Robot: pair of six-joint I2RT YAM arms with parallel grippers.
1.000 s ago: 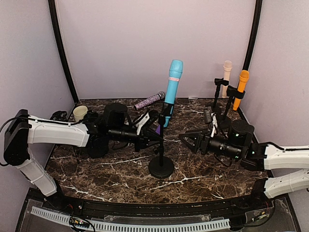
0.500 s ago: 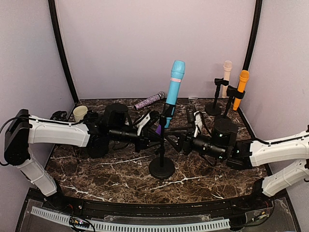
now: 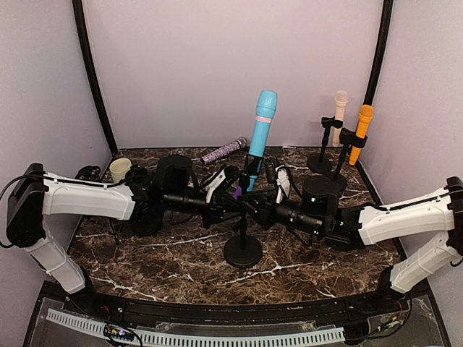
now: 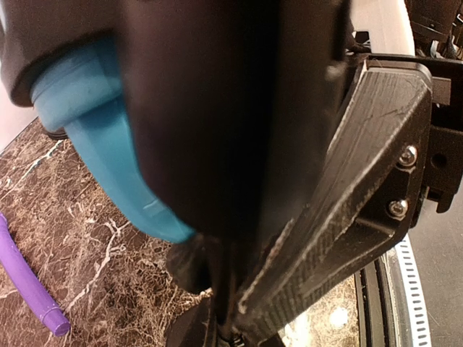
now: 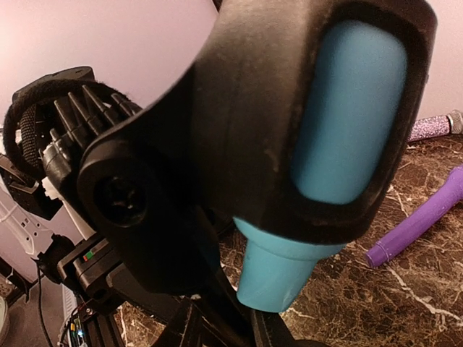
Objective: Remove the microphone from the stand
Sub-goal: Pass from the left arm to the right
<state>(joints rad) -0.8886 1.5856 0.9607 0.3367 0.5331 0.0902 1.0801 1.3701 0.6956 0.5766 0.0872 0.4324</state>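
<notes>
From above: clenched on the pole of the black stand (image 3: 242,249) with the left hand (image 3: 230,207). Opposite, at the same pole, the right hand (image 3: 259,208); cannot tell whether clenched or released. Above both hands, tilted in the clip (image 3: 248,165), the blue microphone (image 3: 260,134).

Left wrist: blurred black clip close against a finger (image 4: 347,210); blue lower end just beyond; purple microphone (image 4: 25,282) down-left on the marble surface (image 4: 87,238).

Right wrist: directly ahead, filling the view, clip around blue body.

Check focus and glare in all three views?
Top view: sharp, evenly lit, no harsh glare on the table. Left wrist: stand too close, blurred and dark; table behind crisper. Right wrist: stand and blue mic slightly soft, wall washed out.
</notes>
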